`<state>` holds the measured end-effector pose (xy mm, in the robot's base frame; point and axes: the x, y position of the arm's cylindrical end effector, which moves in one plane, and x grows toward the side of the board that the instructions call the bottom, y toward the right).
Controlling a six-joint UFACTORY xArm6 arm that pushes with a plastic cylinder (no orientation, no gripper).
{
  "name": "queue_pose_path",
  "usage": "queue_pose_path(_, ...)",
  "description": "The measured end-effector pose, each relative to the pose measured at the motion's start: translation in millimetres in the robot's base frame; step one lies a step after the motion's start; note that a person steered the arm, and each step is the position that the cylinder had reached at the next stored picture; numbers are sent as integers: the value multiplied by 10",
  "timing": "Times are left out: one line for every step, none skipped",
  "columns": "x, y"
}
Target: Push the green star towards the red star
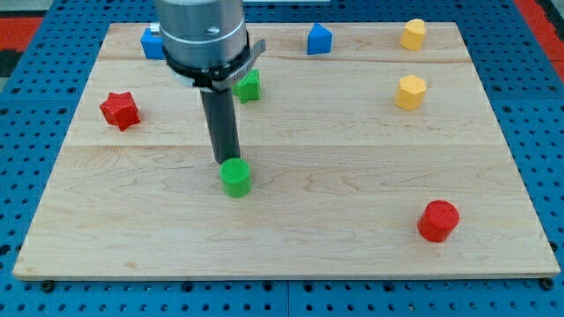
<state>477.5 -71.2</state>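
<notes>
since my tip (228, 161) sits right at the top edge of the green round block (235, 177), apparently touching it, the first risk is plain: that block is not the one the task names. the green star (249, 85) appears to be the green block further up the board, half hidden behind the arm's housing, so i cannot make its shape out surely. a push from here would likely send the wrong green block toward the view's bottom. there is no claw to hold apart or together, only the bare rod. the red star (120, 110) lies well to the view's left of the green star, so the tip would need to come round to that block's right side; an off-centre contact could spin it away. the wooden board (352, 176) is pale and smooth, resting on a blue pegboard (26, 97). two yellow blocks (411, 92) and a red round block (438, 220) stand well apart at the right, two blue blocks (319, 40) along the top.
</notes>
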Motion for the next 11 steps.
queue_pose_path(325, 136)
queue_pose_path(336, 209)
queue_pose_path(-209, 432)
queue_pose_path(-940, 463)
queue_pose_path(-1583, 559)
queue_pose_path(-1631, 122)
queue_pose_path(-1359, -101)
queue_pose_path(-1430, -336)
queue_pose_path(-1649, -517)
queue_pose_path(-1602, -950)
queue_pose_path(-1392, -1149)
